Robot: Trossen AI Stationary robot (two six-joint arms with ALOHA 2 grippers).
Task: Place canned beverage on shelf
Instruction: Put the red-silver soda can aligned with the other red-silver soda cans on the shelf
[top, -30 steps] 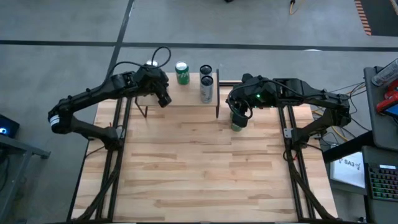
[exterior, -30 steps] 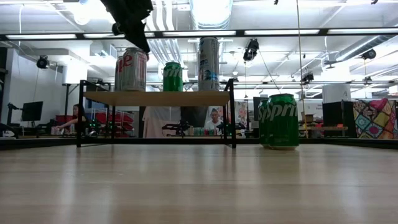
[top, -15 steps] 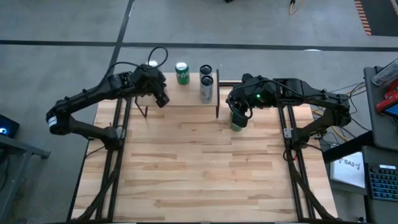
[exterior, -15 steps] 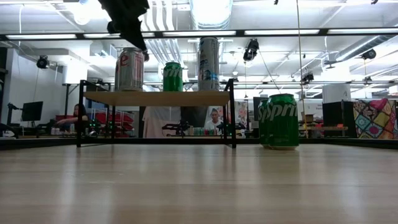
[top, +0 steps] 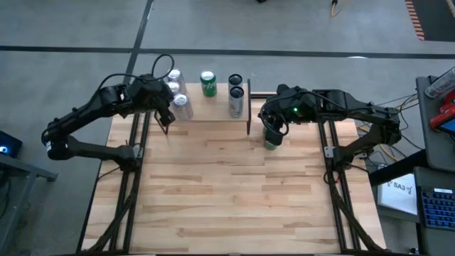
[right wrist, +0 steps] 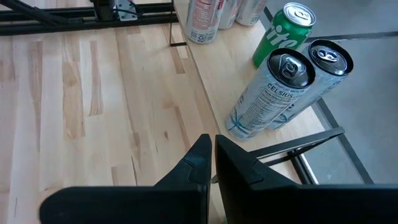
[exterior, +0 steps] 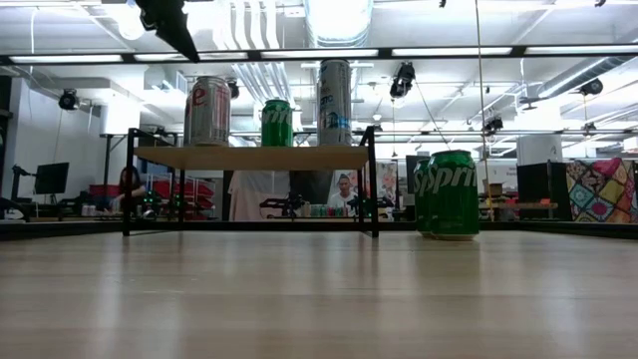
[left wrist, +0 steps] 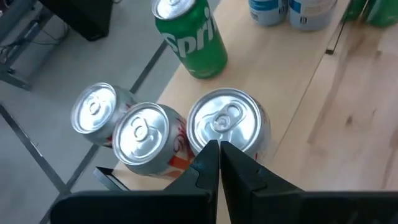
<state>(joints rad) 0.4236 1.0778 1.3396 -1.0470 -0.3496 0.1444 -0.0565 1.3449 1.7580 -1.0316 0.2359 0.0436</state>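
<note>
The shelf (exterior: 254,157), a light-wood plank on thin black legs, stands at the table's far edge (top: 213,108). Three silver cans (left wrist: 227,124), a green Sprite can (left wrist: 193,34) and two tall Celsius cans (right wrist: 267,93) stand upright on it. Two more green Sprite cans stand on the tabletop right of the shelf (top: 271,144). My left gripper (left wrist: 219,155) is shut and empty, hovering above the nearest silver can, high above the shelf's left end (exterior: 189,48). My right gripper (right wrist: 212,146) is shut and empty, above the green cans on the table (top: 272,130).
The wooden tabletop (top: 234,192) stretches toward its near edge in front of the shelf. Black frame bars (top: 131,178) run along both sides of the table. People and equipment show in the room behind the shelf (exterior: 344,189).
My left gripper has drawn back from the silver cans, up and toward the table's left edge, so all three silver cans now show on the shelf's left end. The cans stand upright where they were.
</note>
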